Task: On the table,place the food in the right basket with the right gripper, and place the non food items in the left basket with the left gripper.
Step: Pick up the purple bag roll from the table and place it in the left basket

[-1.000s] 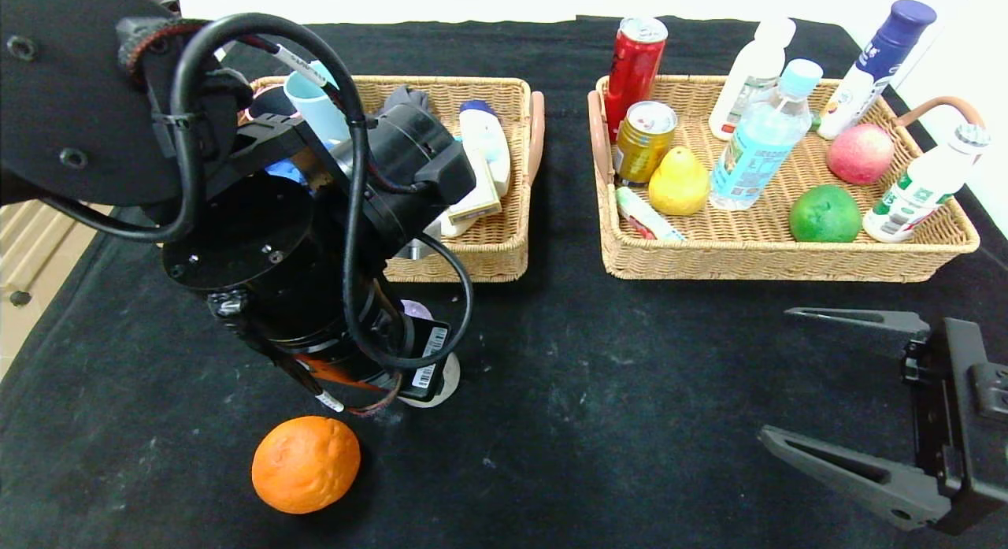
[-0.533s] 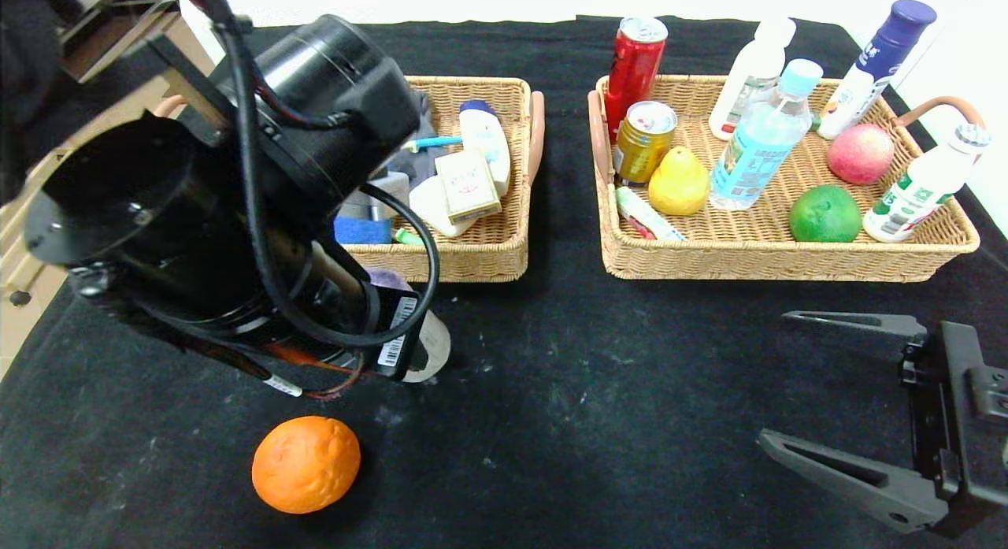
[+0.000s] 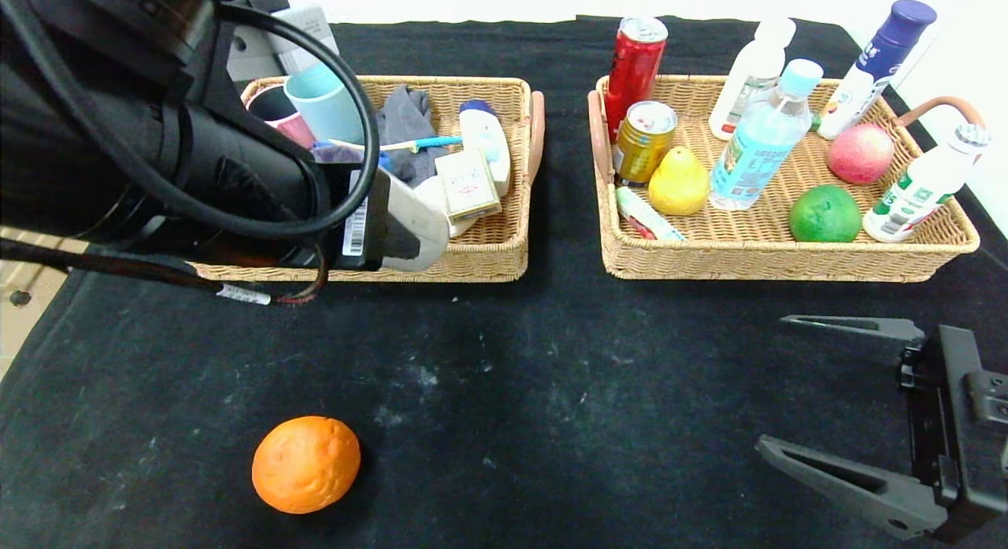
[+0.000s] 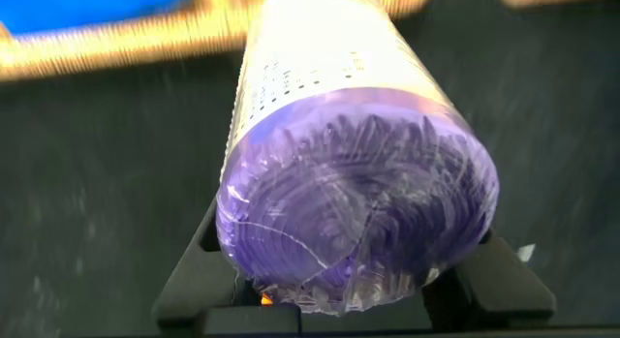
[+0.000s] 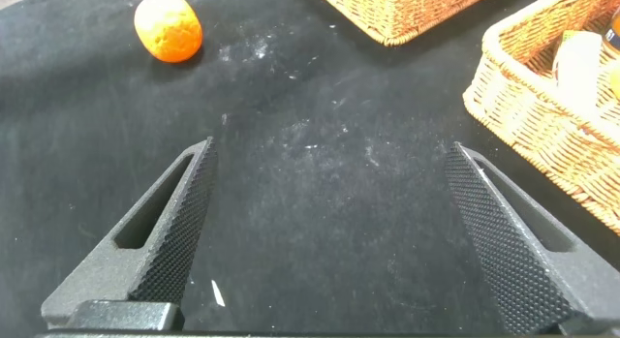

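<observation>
Carrying the purple-topped roll (image 4: 349, 173) clear of the table (image 3: 551, 391), the left gripper (image 4: 354, 294) has its jaws clamped tight on the white sleeve, holding it lengthwise over the near rim of the left basket (image 3: 472, 261) at ten o'clock, presumably so it can drop in among the non-food things. The right gripper (image 3: 835, 399) waits at four o'clock with jaws spread wide and empty, low over the cloth. The orange (image 3: 305, 464), the one food left out, lies alone at seven o'clock, well apart from the right basket (image 3: 756, 261) at two o'clock.

Splayed right gripper (image 5: 329, 231) above table (image 5: 320, 154)
</observation>
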You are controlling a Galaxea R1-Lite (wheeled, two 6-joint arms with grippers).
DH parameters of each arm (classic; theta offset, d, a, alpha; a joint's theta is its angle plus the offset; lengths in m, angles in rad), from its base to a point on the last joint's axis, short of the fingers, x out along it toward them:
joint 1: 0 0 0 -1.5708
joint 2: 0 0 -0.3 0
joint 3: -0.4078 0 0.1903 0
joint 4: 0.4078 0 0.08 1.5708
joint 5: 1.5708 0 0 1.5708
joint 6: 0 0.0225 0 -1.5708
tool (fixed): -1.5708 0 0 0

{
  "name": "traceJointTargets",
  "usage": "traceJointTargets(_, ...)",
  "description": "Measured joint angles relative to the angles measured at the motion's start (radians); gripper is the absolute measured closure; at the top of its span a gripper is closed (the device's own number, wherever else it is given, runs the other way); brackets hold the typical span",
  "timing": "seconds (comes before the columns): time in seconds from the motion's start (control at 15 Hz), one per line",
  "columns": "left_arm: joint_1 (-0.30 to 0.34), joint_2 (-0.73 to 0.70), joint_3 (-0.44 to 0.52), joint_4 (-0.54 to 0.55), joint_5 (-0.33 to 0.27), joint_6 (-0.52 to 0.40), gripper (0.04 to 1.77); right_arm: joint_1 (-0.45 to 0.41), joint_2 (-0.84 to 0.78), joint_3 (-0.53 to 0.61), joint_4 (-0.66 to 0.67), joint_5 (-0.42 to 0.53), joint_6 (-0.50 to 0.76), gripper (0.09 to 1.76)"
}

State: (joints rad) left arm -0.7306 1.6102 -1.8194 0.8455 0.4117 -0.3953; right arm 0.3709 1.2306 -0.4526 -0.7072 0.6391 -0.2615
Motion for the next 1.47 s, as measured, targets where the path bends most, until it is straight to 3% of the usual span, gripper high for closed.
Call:
traceJointTargets(0.13,0.028,0.01,-0.001,-0.096,0.016,0.024,0.9,0.0,0.0,0.0,0.0,-0.001,0.0,0.14)
traceJointTargets(0.27,0.057,0.034,-0.001,-0.19,0.076,0.049,0.9,0.0,0.0,0.0,0.0,0.0,0.0,0.14)
traceJointTargets(0.47,0.113,0.075,-0.004,-0.312,0.089,0.102,0.9,0.0,0.0,0.0,0.0,0.0,0.0,0.14)
traceJointTargets(0.73,0.173,0.125,0.001,-0.507,0.083,0.197,0.91,0.0,0.0,0.001,0.0,0.0,0.0,0.14)
traceJointTargets(1.2,0.253,0.206,0.003,-0.748,0.041,0.321,0.91,0.0,-0.003,0.003,0.0,-0.001,-0.001,0.14)
traceJointTargets(1.47,0.269,0.234,0.007,-0.77,0.008,0.324,0.91,0.0,-0.004,0.005,-0.002,-0.002,0.0,0.14)
